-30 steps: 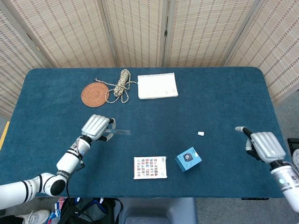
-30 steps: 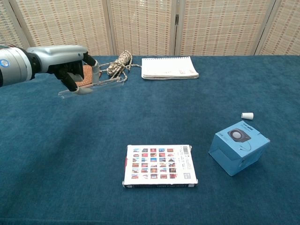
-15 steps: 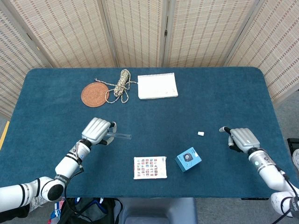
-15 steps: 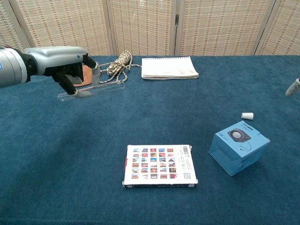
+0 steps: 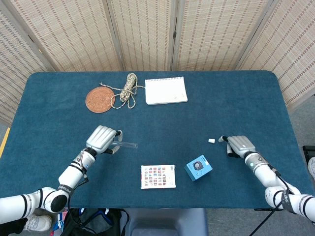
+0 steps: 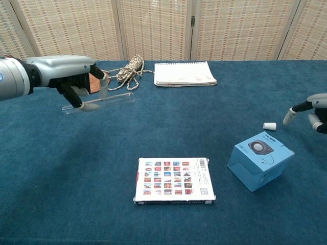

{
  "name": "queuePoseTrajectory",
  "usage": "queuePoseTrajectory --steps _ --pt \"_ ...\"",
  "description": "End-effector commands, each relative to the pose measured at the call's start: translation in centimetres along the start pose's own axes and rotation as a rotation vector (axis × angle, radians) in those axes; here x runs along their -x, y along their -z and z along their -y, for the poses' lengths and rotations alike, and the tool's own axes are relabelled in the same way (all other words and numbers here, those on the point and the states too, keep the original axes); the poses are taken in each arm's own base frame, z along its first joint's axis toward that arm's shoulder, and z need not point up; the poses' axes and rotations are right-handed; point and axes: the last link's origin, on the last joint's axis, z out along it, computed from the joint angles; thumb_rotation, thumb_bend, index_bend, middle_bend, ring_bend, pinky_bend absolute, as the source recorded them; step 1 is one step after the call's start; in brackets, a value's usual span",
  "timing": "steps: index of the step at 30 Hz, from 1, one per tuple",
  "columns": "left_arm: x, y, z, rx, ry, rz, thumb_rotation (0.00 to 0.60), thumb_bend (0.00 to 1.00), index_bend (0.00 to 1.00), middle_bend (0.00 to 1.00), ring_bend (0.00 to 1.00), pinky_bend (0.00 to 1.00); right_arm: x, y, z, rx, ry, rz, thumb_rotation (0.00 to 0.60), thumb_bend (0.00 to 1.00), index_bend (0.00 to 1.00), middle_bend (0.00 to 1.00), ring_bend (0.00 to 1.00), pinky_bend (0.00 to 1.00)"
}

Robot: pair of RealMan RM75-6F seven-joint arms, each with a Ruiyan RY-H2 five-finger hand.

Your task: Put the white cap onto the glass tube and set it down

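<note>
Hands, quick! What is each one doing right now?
Left hand: holding the glass tube above the table.
Right hand: open, holding nothing, fingers close to the white cap.

The glass tube [image 6: 99,101], clear and slender, sits near-horizontal at the upper left of the chest view, raised off the cloth and pinched near its middle. The white cap [image 5: 211,140], small and stubby, lies on its side right of centre.
</note>
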Motion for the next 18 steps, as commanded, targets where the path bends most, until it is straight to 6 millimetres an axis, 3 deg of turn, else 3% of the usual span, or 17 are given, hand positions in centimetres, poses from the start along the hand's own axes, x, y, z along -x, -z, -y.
queuePoseTrajectory --steps 1,18 --pt "0.1 0.0 0.0 0.000 0.000 0.003 0.600 0.37 0.56 1.00 0.95 1.00 0.2 -0.3 0.2 0.000 0.004 0.007 0.600 1.00 0.22 1.00 1.00 1.00" --pt "0.5 0.1 0.1 0.003 -0.006 0.015 0.600 0.37 0.56 1.00 0.95 1.00 -0.7 -1.5 2.6 -0.058 0.041 -0.017 0.600 1.00 0.22 1.00 1.00 1.00"
